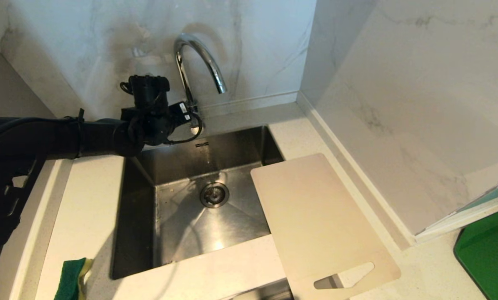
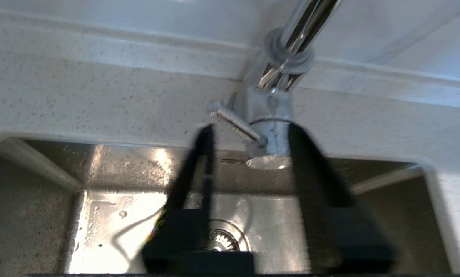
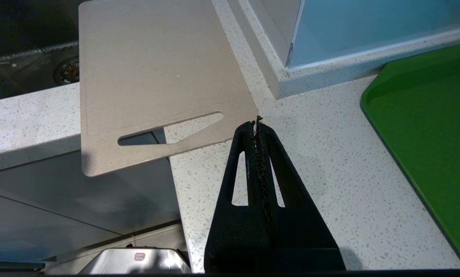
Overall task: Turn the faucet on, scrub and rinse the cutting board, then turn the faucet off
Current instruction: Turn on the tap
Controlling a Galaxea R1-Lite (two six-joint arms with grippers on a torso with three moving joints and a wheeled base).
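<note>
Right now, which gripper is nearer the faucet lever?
Left. The left gripper brackets the faucet base and lever; the right gripper hangs by the cutting board.

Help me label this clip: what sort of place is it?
Most likely a home kitchen: a steel sink set in a speckled counter, a chrome faucet against marble-look wall, and a cutting board lying partly over the sink.

No legible text, brand, number or sign. Small white label on left end effector [image 1: 189,118] wrist: unreadable. Dark mark on sink [image 1: 140,233] back wall: too small to read.
</note>
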